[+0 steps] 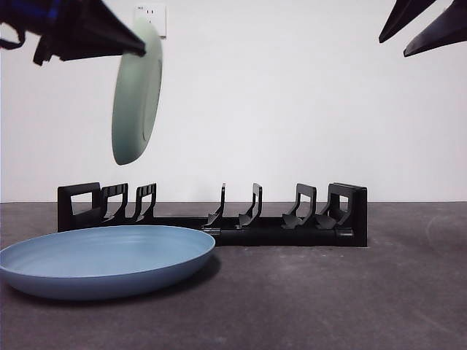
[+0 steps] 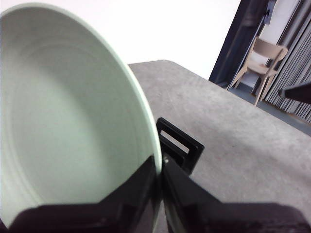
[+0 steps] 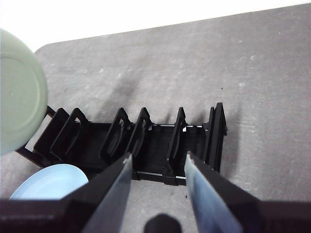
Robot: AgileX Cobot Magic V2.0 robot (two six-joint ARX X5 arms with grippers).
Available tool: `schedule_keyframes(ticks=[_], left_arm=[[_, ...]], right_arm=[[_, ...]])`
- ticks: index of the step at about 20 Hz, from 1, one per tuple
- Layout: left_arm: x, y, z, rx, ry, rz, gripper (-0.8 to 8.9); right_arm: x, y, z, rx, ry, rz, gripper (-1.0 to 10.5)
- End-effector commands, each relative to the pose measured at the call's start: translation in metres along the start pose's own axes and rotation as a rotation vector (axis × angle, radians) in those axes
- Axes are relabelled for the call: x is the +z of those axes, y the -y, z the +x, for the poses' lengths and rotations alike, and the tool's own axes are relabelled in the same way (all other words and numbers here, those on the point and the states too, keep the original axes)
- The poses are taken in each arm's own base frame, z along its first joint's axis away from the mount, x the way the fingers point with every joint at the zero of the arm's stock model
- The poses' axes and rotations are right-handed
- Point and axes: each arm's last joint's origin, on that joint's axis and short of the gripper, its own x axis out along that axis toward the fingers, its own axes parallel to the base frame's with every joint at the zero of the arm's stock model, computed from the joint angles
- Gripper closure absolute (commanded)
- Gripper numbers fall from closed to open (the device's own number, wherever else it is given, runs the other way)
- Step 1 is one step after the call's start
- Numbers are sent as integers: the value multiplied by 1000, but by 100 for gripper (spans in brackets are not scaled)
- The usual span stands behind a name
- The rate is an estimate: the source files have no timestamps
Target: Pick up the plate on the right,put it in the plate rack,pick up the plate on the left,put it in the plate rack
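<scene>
Plate rack (image 1: 241,219) stands on the dark tabletop (image 1: 379,292), long side across the front view, blocky ends at both sides, pairs of curved slotted dividers between. All slots bare.

Pale green plate (image 1: 136,91) is in the air, on edge and slightly tilted, above the rack's end on the left of the front view and well clear of the dividers. Left hand (image 2: 160,170) grips it by the rim: one jaw on the inner face, one on the back, closed tight on the edge. In the front view this hand enters from the upper left corner, dark and large. Left wrist view shows the plate's hollow inner face with one blocky rack end (image 2: 179,144) just past the rim.

Blue plate (image 1: 106,259) lies flat on the tabletop, in front of the rack toward its left end, nearest the front camera. It overlaps the rack's base in that view; contact cannot be judged.

Right hand (image 3: 158,170) hangs high over the rack's other end, jaws spread apart, holding nothing. It shows in the front view only as two dark tips (image 1: 427,25) at the upper right corner.

White wall socket (image 1: 149,18) on the back wall, partly behind the green plate.
</scene>
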Motion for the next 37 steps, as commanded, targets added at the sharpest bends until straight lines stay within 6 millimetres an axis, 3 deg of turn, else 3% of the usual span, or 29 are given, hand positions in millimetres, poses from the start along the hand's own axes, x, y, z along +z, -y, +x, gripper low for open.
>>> schedule_keyframes(ticks=[1, 10, 17, 20, 22, 26, 31, 37], left_arm=[[-2, -12, 2, -36, 5, -23, 823], [-32, -49, 17, 17, -82, -98, 823], [-46, -57, 21, 90, -152, -79, 802], [-50, -56, 21, 92, -187, -92, 545], [-50, -52, 19, 79, -207, -106, 522], [-35, -29, 9, 41, -202, -5, 522], [-5, 21, -21, 133, -147, 183, 522], [2, 79, -56, 263, -165, 384, 522]], right_arm=[[1, 0, 1, -2, 5, 2, 761], [1, 0, 1, -2, 5, 2, 761], [0, -1, 1, 5, -10, 12, 761], [-4, -3, 3, 113, -67, 36, 761], [-6, -5, 8, 207, -109, 50, 761], [-19, -16, 32, 290, -227, 56, 760], [-50, -40, 77, 358, -411, 42, 760], [-89, -60, 131, 396, -533, 66, 760]])
